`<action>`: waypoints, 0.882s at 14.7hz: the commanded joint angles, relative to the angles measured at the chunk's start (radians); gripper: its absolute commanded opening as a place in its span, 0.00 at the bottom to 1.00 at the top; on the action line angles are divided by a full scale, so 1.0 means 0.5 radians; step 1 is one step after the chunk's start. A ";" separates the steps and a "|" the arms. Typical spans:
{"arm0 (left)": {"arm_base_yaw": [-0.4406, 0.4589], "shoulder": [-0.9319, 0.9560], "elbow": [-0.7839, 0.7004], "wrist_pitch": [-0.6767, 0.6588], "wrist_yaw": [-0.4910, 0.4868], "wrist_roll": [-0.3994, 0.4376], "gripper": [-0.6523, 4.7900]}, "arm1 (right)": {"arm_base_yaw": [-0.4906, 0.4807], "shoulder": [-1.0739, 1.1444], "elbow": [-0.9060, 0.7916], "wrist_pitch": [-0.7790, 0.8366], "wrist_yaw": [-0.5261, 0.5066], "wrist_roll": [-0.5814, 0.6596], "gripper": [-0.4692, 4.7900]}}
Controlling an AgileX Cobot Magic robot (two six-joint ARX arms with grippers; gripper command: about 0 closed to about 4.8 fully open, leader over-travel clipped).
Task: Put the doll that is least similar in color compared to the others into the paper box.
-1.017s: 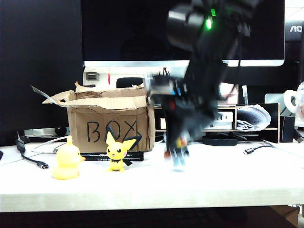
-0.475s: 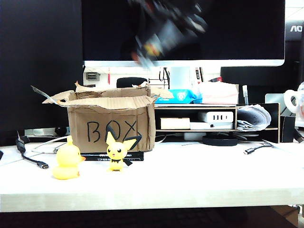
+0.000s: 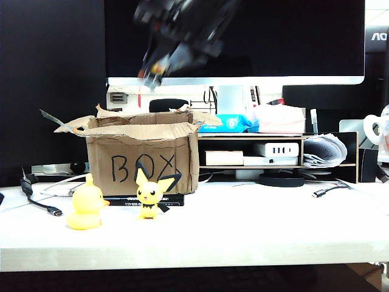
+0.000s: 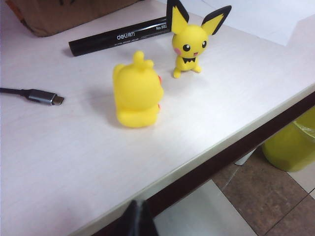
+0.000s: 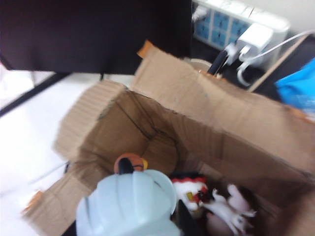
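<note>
Doll sits in the right tool, seen from above in the right wrist view: white cap closest to the lens, brown ball just past it, dark tool parts either side, so the jaws look closed on it part-way. Exterior view shows the same tool as a motion-blurred dark mass high up in front of the monitor, above the box, with a speck of red and yellow at its tip. Wrist view looks down at a slant into the open box; small toys, red, white and pink, lie on its floor. Box front reads "BOX" in black marker; flaps are torn. Yellow duck and pointed-ear figure stand on the tabletop in front of the box, near each other, not touching. A black marker pen lies behind them against the box, printed "deli" plus "No." and digits that are cut off. USB cable plug lies beside the duck. Left tool: only a dark tip shows past the tabletop edge, can't tell how wide it stands. Top right of the exterior view, letters "AO" are readable on a second screen.
</note>
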 commanded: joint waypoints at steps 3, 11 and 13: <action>0.001 0.000 0.002 0.027 0.008 0.002 0.11 | 0.005 0.301 0.381 -0.190 -0.002 0.011 0.31; 0.001 0.000 0.002 0.027 0.008 0.002 0.11 | 0.003 0.328 0.386 -0.233 0.050 0.031 0.64; 0.001 0.000 0.002 0.027 0.008 0.002 0.11 | 0.007 0.328 0.386 -0.246 0.050 0.031 0.63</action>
